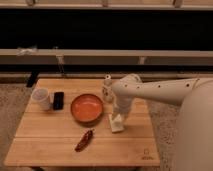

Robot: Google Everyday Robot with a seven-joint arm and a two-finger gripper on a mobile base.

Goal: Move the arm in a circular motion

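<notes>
wooden table (pixel 45 135); arm (pixel 160 91) bent, gripper (pixel 116 122) apparently down beside bowl (pixel 86 107)

Cream-white arm (pixel 155 91), thick smooth rounded segments, small dark dots, pale jaws at its lower tip

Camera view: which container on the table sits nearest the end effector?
The orange bowl, beside the end effector; the white cup and small bottle stand farther off.

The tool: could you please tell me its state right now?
Tool: cannot be told; it is down at the table, right of the bowl.
</notes>
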